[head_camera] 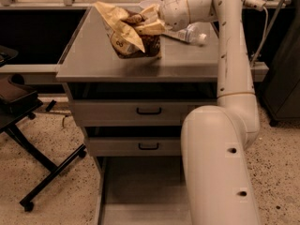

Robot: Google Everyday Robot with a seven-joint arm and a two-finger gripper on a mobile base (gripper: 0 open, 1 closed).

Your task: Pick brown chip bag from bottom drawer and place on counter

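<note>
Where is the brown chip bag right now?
In the camera view, the brown chip bag is in the gripper at the far middle of the counter, just left of the clear bottle.

We read no txt on crinkly dark-brown chip bag (127, 43) or clear plastic bottle (192, 33) w/ white label; gripper (142, 27) clasps that bag over flat grey counter (93, 60)

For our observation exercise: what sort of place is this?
Probably a lab or workshop: grey metal drawer cabinet, speckled hard floor, black wheeled stand. The gripper holds the brown chip bag at the counter.
</note>
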